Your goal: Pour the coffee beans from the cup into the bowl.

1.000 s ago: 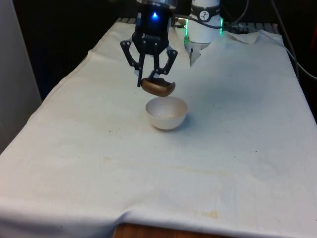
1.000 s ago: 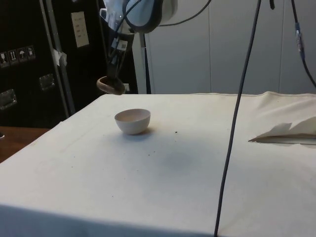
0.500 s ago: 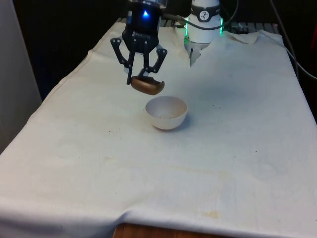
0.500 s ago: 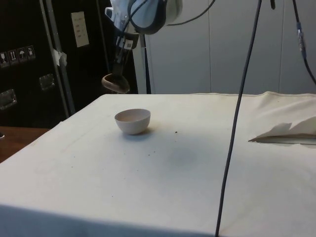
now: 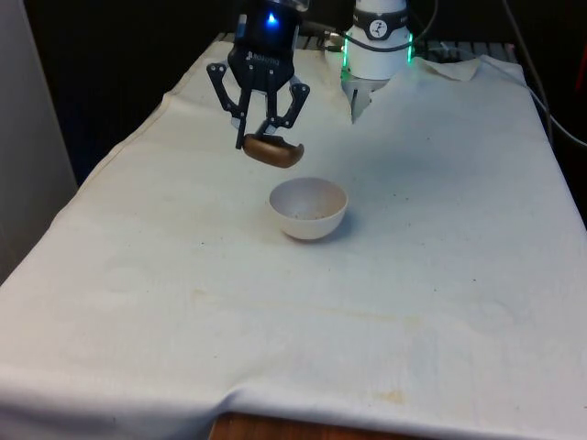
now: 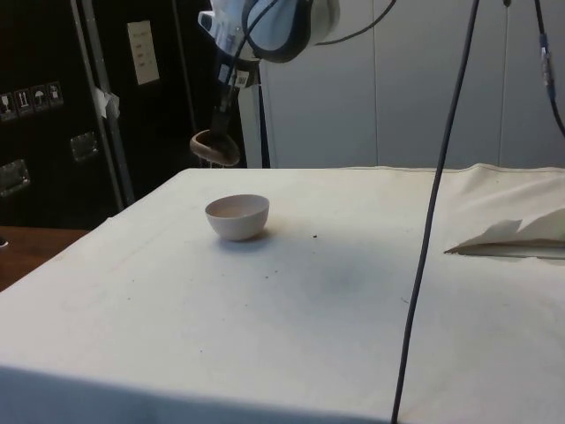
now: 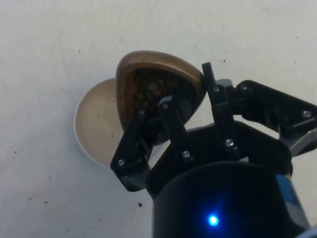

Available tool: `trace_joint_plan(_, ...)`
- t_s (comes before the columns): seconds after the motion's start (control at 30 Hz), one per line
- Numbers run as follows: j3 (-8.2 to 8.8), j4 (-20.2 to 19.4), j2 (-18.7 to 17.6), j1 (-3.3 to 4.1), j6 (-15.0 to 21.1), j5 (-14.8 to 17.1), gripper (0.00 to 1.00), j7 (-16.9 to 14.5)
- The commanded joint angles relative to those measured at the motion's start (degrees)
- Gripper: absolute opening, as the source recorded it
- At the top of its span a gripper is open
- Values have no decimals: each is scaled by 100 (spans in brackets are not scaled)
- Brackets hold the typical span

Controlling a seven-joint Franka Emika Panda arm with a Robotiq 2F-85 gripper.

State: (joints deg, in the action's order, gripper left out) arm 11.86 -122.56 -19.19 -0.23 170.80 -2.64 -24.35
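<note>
Glossy brown cup (image 5: 271, 152) of dark coffee beans (image 7: 148, 90); plain off-white round bowl (image 5: 308, 209) (speckled inside); white cloth (image 5: 413, 302).

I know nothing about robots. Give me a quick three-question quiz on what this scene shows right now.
1. True or false: the gripper holds the brown cup above the cloth.
2. Where is the cup relative to the white bowl? A) resting inside it B) raised, towards the front view's left C) lying on the cloth
3. Fill in: in the wrist view, the cup has coffee ____ inside.

Key: 1 true; 2 B; 3 beans.
</note>
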Motion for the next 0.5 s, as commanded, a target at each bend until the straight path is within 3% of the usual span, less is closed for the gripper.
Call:
trace_joint_plan(0.0,-40,-23,17,0,74,17,5,-6)
trace_joint_plan(0.13,-29,0,0,11,17,0,5,11)
trace_joint_plan(0.4,-74,-109,-40,23,246,17,5,69)
trace_joint_plan(0.43,-57,-57,-57,29,143,0,5,69)
trace_joint_plan(0.47,-80,-178,-17,11,321,23,5,69)
